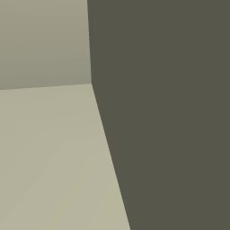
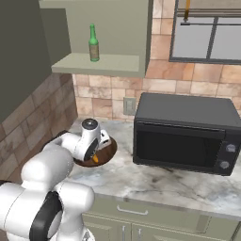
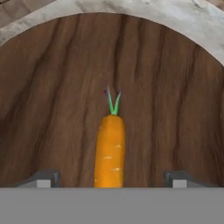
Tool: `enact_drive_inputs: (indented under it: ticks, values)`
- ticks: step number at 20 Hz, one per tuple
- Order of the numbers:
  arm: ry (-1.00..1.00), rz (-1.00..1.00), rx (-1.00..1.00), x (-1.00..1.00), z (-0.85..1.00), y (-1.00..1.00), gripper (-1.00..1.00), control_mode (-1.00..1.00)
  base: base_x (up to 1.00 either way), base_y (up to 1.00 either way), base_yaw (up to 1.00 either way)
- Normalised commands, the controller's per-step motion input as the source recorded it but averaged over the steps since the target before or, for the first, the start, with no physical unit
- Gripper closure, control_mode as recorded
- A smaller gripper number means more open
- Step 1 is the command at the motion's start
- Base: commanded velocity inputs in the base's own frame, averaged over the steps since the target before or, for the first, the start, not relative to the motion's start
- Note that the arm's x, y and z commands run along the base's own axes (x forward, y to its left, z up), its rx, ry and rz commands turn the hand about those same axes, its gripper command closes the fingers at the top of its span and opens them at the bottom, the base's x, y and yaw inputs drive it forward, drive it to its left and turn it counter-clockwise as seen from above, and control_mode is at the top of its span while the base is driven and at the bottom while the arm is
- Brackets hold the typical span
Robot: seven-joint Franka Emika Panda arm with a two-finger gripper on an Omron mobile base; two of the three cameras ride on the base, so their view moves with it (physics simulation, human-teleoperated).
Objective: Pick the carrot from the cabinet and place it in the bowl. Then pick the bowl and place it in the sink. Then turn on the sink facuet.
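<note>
Stage of the task at this moment. The carrot [image 3: 110, 151] lies inside the bowl [image 3: 52, 100], orange body lengthwise along the wood grain, green stem tip pointing away from the hand; in the hand view the two finger tips [image 3: 43, 178] stand wide apart on either side of it, touching nothing, so the gripper [image 3: 109, 180] is released and holds no object. In the right base view the bowl [image 2: 109, 151] sits on the marble counter [image 2: 155, 183], left of the microwave [image 2: 186, 134], with the hand directly over it and a sliver of the carrot [image 2: 95, 159] visible under the hand. Judged from this, the first step (carrot into bowl) is complete; the remaining steps are lifting the bowl, setting it in the sink, and turning on the faucet; none of these has begun. Count of things: one carrot; one bowl; one microwave; one green bottle [image 2: 93, 43] upright on the open cabinet shelf [image 2: 96, 62]; one window [image 2: 209, 33] at upper right; one wall outlet [image 2: 128, 106] on the tiled backsplash.
</note>
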Motion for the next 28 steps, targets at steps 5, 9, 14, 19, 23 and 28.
enact_drive_inputs:
  ticks: [5,9,14,19,23,28]
  values:
    - [-0.04,-0.02,0.03,-0.21,0.27,0.00,-1.00,-1.00,0.00,0.00,0.00]
    - [0.07,-0.25,0.03,-0.41,0.40,-0.08,-1.00,-1.00,0.00,0.00,0.00]
    - [0.19,-0.39,0.04,-0.36,0.03,-0.15,-1.00,-1.00,0.00,0.00,0.00]
    - [0.16,-0.35,0.23,-0.22,0.00,-0.37,-1.00,-1.00,0.00,0.00,0.00]
    - [0.02,-0.32,0.25,-0.04,0.00,-0.44,-1.00,-1.00,0.00,0.00,0.00]
    - [0.00,-0.34,0.12,0.00,-0.01,-0.18,-1.00,-1.00,0.00,0.00,0.00]
